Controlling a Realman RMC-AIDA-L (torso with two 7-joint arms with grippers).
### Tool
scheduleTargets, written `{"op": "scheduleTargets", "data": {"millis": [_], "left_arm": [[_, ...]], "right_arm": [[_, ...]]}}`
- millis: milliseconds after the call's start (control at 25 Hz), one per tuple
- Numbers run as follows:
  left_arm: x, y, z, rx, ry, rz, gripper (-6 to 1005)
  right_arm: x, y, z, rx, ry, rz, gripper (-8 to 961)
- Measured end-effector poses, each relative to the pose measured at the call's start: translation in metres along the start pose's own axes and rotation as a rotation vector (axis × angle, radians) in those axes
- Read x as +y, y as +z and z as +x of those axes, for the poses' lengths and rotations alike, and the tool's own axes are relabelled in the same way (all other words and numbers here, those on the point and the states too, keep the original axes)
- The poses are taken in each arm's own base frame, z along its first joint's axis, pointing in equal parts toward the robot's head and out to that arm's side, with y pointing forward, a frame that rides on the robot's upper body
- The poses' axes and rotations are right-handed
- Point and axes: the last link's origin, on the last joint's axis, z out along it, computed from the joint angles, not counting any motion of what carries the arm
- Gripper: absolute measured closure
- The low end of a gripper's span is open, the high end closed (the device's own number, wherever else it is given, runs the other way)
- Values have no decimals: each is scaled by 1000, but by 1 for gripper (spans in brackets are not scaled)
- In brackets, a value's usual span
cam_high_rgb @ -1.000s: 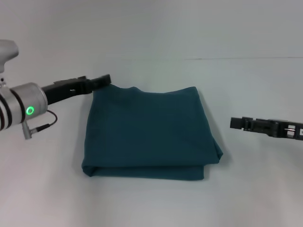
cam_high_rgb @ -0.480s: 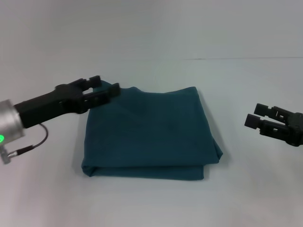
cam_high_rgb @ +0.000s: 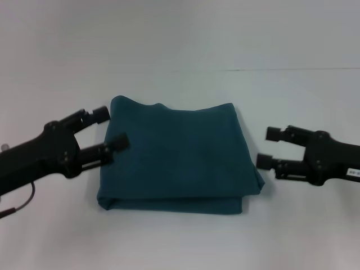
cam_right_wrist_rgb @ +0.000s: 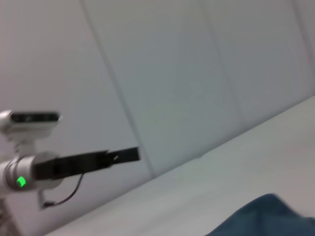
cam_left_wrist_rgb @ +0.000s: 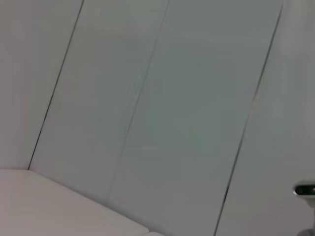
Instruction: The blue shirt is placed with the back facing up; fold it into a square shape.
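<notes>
Blue shirt (cam_high_rgb: 177, 154) lies folded square on the counter (cam_high_rgb: 180, 242) between both grippers; left gripper (cam_high_rgb: 110, 128) and right gripper (cam_high_rgb: 269, 147) have swung level, spread wide, holding nothing, suggesting folding is done.

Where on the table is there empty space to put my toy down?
There is bare table in front of the folded blue shirt, and a wide bare strip behind it up to the wall. It is crowded at the shirt's sides: the open left gripper sits at its left edge, and the open right gripper hovers just off its right edge.
</notes>
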Motion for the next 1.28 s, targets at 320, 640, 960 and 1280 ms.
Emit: {"op": "scheduleTargets", "data": {"millis": [320, 640, 960, 1280], "left_arm": [[6, 0, -16, -129, 8, -47, 112], [7, 7, -33, -288, -7, -95, 111], [9, 11, -37, -336, -14, -118, 112], [9, 11, -37, -337, -18, -121, 112]], "right_arm": [[2, 19, -3, 159, 19, -76, 36], [4, 26, 9, 221, 43, -87, 42], [7, 30, 12, 234, 50, -97, 40], [8, 31, 14, 234, 58, -100, 44]]}}
